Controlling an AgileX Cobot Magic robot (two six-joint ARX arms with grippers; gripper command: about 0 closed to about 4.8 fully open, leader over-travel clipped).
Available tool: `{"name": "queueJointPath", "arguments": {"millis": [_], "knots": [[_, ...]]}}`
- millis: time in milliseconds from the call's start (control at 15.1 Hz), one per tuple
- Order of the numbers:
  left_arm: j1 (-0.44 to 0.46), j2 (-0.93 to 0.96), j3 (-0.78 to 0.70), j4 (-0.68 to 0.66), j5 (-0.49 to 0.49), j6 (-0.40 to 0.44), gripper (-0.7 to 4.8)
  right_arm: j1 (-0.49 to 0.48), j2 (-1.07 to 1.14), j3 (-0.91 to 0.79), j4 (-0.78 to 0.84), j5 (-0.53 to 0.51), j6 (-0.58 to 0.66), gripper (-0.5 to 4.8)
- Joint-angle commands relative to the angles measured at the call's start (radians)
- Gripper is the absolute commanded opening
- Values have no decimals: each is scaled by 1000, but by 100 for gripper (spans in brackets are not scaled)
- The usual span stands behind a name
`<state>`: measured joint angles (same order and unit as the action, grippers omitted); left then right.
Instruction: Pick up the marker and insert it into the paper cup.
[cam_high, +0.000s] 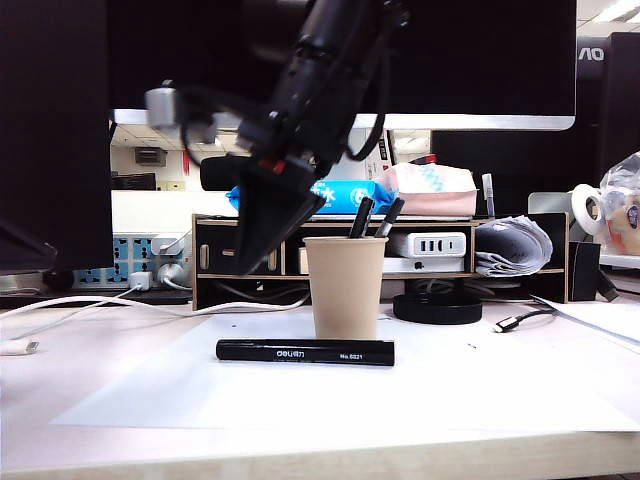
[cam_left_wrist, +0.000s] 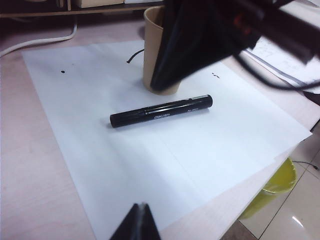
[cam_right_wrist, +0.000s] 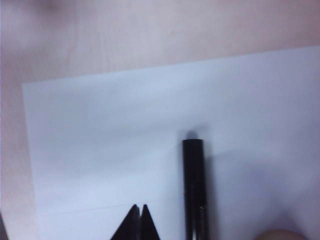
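Paper first: the big white paper sheet (cam_high: 420, 395) lies flat on the pale beige tabletop (cam_high: 90, 400), and everything that matters sits on it. Above it, at roughly eleven o'clock from the cup in the exterior view, hangs the black right arm, its right gripper (cam_high: 252, 255) pointing down with the jaws pressed together and nothing between them; the right wrist view confirms it, the tips of the right gripper (cam_right_wrist: 139, 212) meeting over bare sheet just beside the pen's end. On to the plain tan paper cup (cam_high: 345, 287), upright near the middle of the sheet, with two dark pens (cam_high: 375, 217) poking out past its rolled rim at about one o'clock. Straight below it, at six o'clock, rests the long slim black marker (cam_high: 305, 351) with white lettering on its barrel, flat on the paper, lying crosswise, near the cup's base but apart from it. Smallest of all, the left gripper (cam_left_wrist: 142, 212) shows only as two dark tips clenched into one point at the sheet's near edge, well apart from the marker (cam_left_wrist: 161, 111) and the cup (cam_left_wrist: 152, 45), gripping nothing.
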<state>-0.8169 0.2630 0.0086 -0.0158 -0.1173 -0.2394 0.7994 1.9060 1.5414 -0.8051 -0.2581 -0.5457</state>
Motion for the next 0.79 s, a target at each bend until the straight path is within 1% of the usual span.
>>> {"name": "queueJointPath", "arguments": {"millis": [66, 198, 396, 462, 528, 792], "knots": [[2, 0, 1, 10, 2, 4, -5, 19, 16, 8, 2, 11, -6, -6], [2, 0, 1, 10, 2, 4, -5, 33, 35, 8, 7, 58, -10, -6], [2, 0, 1, 9, 3, 4, -5, 47, 47, 8, 54, 64, -9, -4], [2, 0, 1, 8, 9, 4, -5, 46, 48, 8, 67, 73, -9, 21], [2, 0, 1, 6, 9, 3, -5, 46, 53, 9, 77, 98, -9, 65], [2, 0, 1, 3, 9, 3, -5, 45, 54, 8, 85, 103, -34, 68]]}}
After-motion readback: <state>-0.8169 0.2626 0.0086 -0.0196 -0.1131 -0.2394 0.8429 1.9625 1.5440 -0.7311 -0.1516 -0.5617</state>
